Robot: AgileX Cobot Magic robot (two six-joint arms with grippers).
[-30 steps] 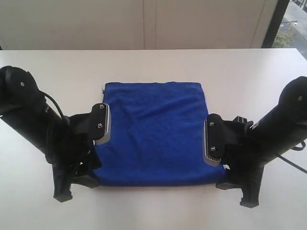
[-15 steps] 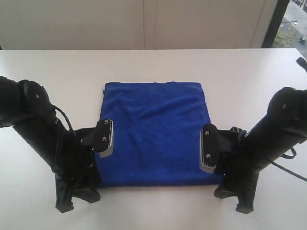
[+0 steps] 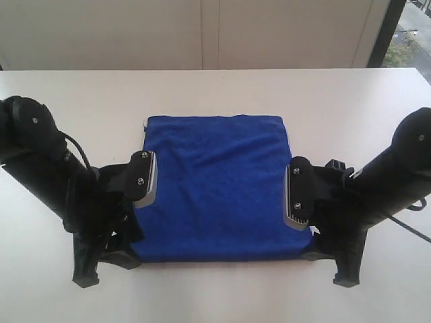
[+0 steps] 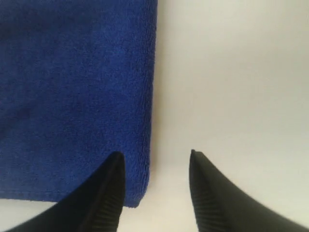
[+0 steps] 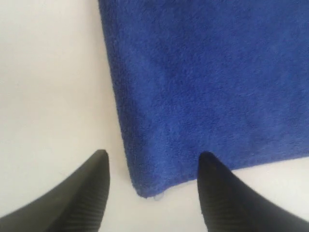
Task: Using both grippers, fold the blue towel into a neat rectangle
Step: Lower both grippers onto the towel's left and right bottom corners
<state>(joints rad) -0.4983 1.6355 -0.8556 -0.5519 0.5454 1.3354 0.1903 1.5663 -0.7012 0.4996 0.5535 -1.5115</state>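
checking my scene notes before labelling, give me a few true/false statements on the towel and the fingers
1. The towel lies spread on the table. True.
2. The left fingers are shut on the towel. False: they stand open, one over the towel, one over the table.
3. The right fingers stand open at a towel corner. True.
4. The towel hangs off the table. False: it lies wholly on it.

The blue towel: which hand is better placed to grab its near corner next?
Right hand, probably: the towel corner sits nearly midway between its open fingers. The left hand has its corner close beside one finger.
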